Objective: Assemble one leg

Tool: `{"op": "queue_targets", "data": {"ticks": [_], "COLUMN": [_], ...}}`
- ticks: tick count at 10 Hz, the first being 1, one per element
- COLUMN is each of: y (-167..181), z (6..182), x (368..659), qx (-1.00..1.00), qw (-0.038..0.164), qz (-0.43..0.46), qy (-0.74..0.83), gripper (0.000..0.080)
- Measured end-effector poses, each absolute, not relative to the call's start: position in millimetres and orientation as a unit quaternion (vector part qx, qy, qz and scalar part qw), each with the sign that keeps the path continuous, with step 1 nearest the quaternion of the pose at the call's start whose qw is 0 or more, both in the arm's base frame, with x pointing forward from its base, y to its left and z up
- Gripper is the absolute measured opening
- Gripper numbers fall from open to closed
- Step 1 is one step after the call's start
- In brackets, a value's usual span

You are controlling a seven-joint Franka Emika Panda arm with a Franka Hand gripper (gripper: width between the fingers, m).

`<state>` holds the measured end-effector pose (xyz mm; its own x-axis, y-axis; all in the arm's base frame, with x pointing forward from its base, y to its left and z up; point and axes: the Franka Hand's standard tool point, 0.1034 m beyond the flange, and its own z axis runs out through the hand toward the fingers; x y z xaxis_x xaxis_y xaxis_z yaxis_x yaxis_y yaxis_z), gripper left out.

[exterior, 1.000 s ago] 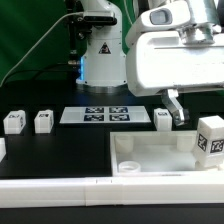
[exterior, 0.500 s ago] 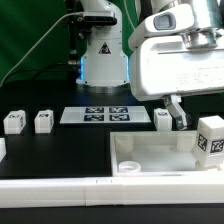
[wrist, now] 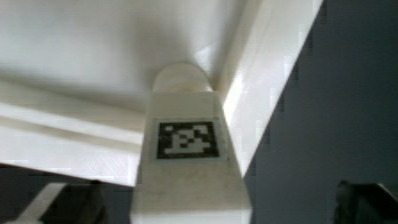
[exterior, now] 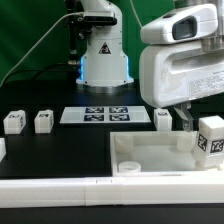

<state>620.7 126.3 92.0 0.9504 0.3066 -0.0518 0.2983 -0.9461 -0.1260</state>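
A white leg [exterior: 210,138] with a black-and-white tag stands upright at the near right corner of the large white tray-like part [exterior: 150,158]. In the wrist view this leg [wrist: 187,150] runs down into a corner of that part [wrist: 89,60]. My gripper [wrist: 208,205] is open; its dark fingertips [wrist: 54,203] stand wide on either side of the leg without touching it. In the exterior view the hand hangs over the leg, and one finger [exterior: 185,117] shows beside it. Three more legs lie loose on the table [exterior: 12,122], [exterior: 43,121], [exterior: 162,119].
The marker board [exterior: 95,115] lies flat behind the tray-like part. The robot base [exterior: 100,55] stands at the back. A white bar [exterior: 60,190] runs along the table's front edge.
The hand has moved slightly toward the exterior view's right, over the standing leg. The legs and the tray have not moved.
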Motion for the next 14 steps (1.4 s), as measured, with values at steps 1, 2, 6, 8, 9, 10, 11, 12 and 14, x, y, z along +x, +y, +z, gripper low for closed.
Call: {"op": "queue_targets", "data": {"ticks": [1,2,6,8,9,10,11,12,14], "y": [125.6,123.2,120.9,120.8,120.7,120.6,120.2,118.8,118.5], "z": [91.8,88.8,86.6,85.7,86.0,86.0,85.7,85.7,85.8], "x": [627.5,631.9,633.4,632.9,633.1,633.0,633.0,633.5,633.7], "qx": [-0.985,-0.986,-0.986,-0.986,-0.986,-0.986,-0.986,-0.985,-0.986], "qw": [0.056,0.056,0.056,0.056,0.056,0.056,0.056,0.055,0.055], "qz": [0.055,0.044,0.045,0.045,0.045,0.045,0.045,0.044,0.044], "qy": [-0.155,-0.151,-0.148,-0.148,-0.149,-0.149,-0.152,-0.154,-0.149], "gripper": [0.0649,0.0649,0.0649,0.0649,0.0515,0.0515,0.0364,0.0297,0.0297]}}
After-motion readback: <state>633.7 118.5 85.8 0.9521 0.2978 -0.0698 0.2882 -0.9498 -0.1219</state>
